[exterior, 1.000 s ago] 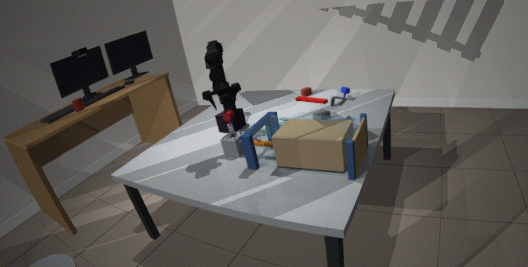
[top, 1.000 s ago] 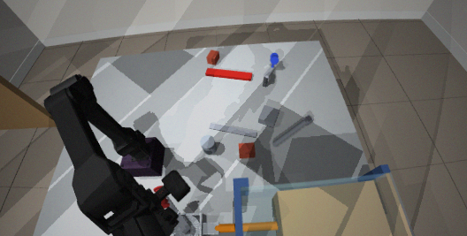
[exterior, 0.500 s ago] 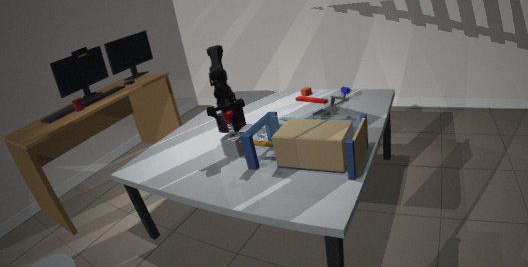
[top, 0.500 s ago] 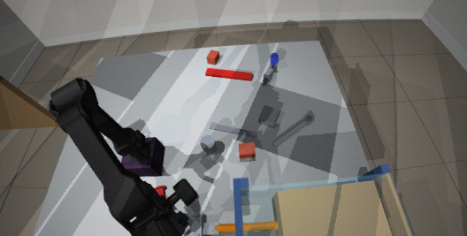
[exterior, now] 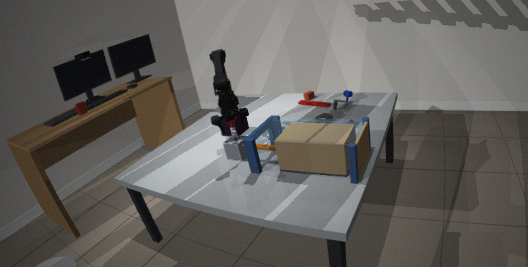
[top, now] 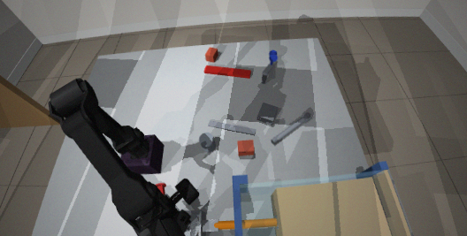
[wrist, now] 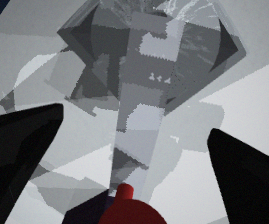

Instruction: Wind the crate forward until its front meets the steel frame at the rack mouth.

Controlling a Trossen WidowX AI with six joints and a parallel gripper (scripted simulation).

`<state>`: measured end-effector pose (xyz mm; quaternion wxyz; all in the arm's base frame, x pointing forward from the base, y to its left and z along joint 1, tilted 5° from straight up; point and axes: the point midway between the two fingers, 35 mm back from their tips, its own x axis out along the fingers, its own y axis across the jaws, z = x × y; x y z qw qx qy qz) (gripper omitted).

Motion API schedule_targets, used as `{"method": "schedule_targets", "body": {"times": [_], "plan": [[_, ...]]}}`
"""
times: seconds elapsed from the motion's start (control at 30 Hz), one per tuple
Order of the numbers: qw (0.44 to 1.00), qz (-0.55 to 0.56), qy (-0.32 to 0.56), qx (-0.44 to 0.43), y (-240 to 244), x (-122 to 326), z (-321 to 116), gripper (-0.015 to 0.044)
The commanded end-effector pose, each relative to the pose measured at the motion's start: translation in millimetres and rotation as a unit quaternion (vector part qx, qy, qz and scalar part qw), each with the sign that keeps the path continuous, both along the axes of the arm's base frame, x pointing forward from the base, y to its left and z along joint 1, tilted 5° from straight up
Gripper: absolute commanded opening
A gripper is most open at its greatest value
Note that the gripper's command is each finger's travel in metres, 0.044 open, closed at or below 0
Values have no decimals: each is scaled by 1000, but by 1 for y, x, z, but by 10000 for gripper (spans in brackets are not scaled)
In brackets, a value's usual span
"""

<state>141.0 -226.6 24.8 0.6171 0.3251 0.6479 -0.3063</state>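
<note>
The tan crate point(top: 318, 211) point(exterior: 315, 149) sits flat in the clear-panelled cubby. A gap shows between its front and the blue frame point(top: 239, 202) point(exterior: 253, 156) at the mouth; an orange strap point(top: 252, 224) point(exterior: 265, 147) spans it. The grey winch point(exterior: 234, 150) point(wrist: 105, 45) stands outside the mouth. The handle's flat grey arm point(wrist: 140, 117) lies over its top and runs to a red knob point(wrist: 132, 212) point(top: 160, 188). My gripper point(wrist: 137, 123) point(exterior: 231, 124) is open and empty above the handle, fingers to either side of its arm; the knob is at the wrist view's bottom edge. The key is hidden.
A purple block point(top: 152, 156) is at my arm's base. Farther off lie a grey cylinder point(top: 206, 140), a red block point(top: 246, 148), a grey bar point(top: 232, 127), a grey rod point(top: 289, 128), a red bar point(top: 227, 72) and a blue-knobbed tool point(top: 273, 56).
</note>
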Motion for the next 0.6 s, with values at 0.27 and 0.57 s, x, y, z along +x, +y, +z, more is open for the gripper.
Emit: {"method": "schedule_targets", "body": {"times": [0.27, 0.57], "plan": [[1000, -4, 4, 2, 2, -2, -16, 440], [1000, -8, 4, 2, 2, -2, -17, 440]]}}
